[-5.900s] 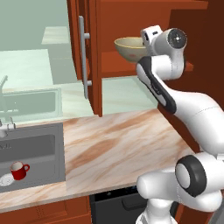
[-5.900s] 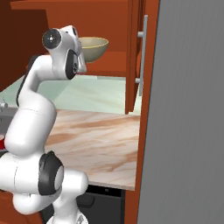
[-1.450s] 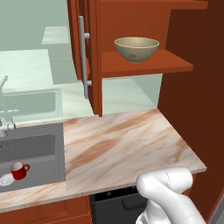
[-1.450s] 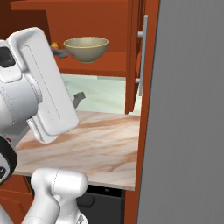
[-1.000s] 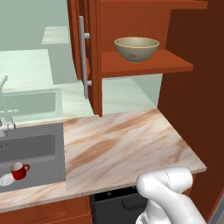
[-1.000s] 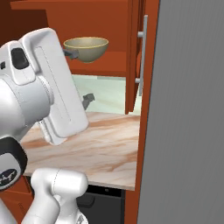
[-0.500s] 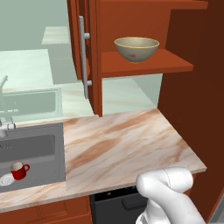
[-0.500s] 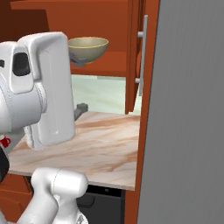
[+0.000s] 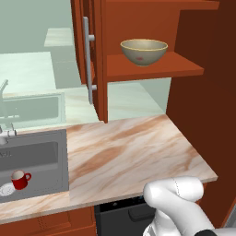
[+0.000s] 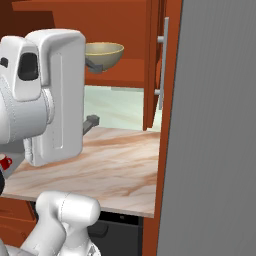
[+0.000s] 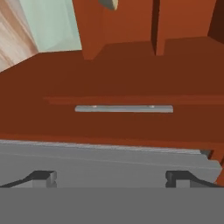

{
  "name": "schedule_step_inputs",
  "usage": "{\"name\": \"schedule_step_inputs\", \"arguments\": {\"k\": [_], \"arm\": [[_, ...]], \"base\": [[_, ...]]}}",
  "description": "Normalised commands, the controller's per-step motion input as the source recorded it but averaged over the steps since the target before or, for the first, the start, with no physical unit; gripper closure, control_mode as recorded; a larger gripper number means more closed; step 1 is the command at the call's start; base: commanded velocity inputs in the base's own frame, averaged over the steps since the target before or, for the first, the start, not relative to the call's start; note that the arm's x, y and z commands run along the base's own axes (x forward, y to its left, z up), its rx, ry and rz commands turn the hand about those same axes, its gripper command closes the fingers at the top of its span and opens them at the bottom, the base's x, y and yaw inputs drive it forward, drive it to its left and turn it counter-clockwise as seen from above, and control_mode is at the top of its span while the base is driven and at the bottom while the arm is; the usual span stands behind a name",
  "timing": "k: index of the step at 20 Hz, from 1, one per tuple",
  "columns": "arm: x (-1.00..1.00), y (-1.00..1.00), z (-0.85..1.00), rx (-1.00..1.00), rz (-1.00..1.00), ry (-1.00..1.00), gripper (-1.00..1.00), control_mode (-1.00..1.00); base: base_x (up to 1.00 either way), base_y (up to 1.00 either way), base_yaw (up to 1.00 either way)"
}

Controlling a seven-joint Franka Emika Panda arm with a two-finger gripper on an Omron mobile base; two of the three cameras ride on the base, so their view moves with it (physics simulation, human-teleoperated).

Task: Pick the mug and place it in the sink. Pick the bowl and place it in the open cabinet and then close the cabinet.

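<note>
The olive-tan bowl (image 9: 144, 50) stands upright on the inner shelf of the reddish-brown wall cabinet (image 9: 184, 68), free of the arm; in the right base view the bowl (image 10: 107, 52) is partly behind my white arm link. Both cabinet doors stand open: the left door's bar handle (image 9: 86, 60), the right door's bar handle (image 10: 162, 60). The red mug (image 9: 19, 179) sits in the dark sink (image 9: 41, 156) beside the drain. My gripper (image 11: 111, 177) is open and holds nothing, facing a brown wooden panel with a silver bar handle (image 11: 123, 108). Two dark fingertips poke out beside the arm.
A marble counter (image 9: 124, 152) runs between the sink and the cabinet. A tall grey panel (image 10: 215, 150) rises close on the right. A dark appliance front (image 9: 120, 214) sits below the counter. The faucet (image 9: 3, 92) stands behind the sink.
The bowl, held at the shelf 5.9 s ago, now rests there alone. Over the last second my white arm link has turned upright in the right base view; nothing else moved.
</note>
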Motion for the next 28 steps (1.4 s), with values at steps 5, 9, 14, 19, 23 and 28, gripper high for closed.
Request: {"name": "schedule_step_inputs", "arguments": {"k": [5, 9, 14, 19, 23, 28], "arm": [[0.00, -0.02, -0.01, 0.00, 0.08, -0.05, -1.00, -1.00], [0.00, 0.00, -0.19, 0.00, 0.14, -0.09, -1.00, -1.00], [0.29, 0.00, -0.26, 0.00, 0.13, -0.15, -1.00, -1.00], [0.36, 0.00, -0.19, 0.00, 0.13, -0.16, -1.00, -1.00], [0.34, 0.00, -0.07, 0.00, 0.12, -0.16, -1.00, -1.00], [0.32, -0.24, -0.01, 0.02, 0.11, -0.11, -1.00, -1.00]], "base": [[0.00, 0.00, 0.00], [0.00, 0.00, 0.00], [0.00, 0.00, 0.00], [0.00, 0.00, 0.00], [0.00, 0.00, 0.00], [0.00, 0.00, 0.00]]}}
